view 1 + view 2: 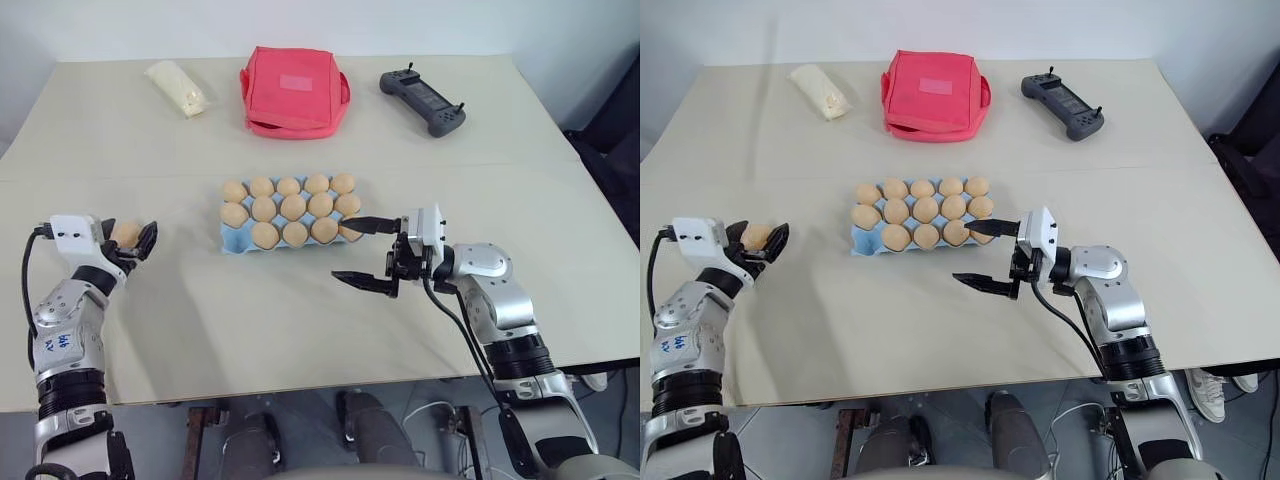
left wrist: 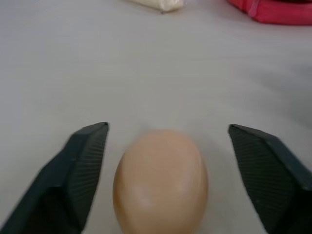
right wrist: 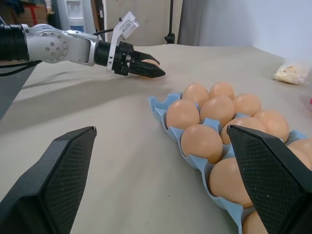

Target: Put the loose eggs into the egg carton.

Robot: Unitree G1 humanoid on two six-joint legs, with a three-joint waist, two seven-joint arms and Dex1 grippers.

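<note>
A matte beige table (image 1: 300, 320) lay under the spread left gripper (image 2: 168, 161), whose ribbed fingers (image 2: 83, 161) flanked, untouching, a smooth tan egg (image 2: 161, 183); the right gripper (image 1: 362, 253) gaped.

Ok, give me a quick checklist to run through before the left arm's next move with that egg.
1. Egg between the left gripper's fingers: ok, one finger on each side.
2. Fingers closed on the egg: not ok, gaps show on both sides in the left wrist view.
3. Free cup in the carton: ok, the front corner cup nearest the left arm is bare.
4. Right gripper clear of the carton: cannot tell; it is open, with one finger right by the carton's other front corner.
5. Table between egg and carton free: ok.
</note>
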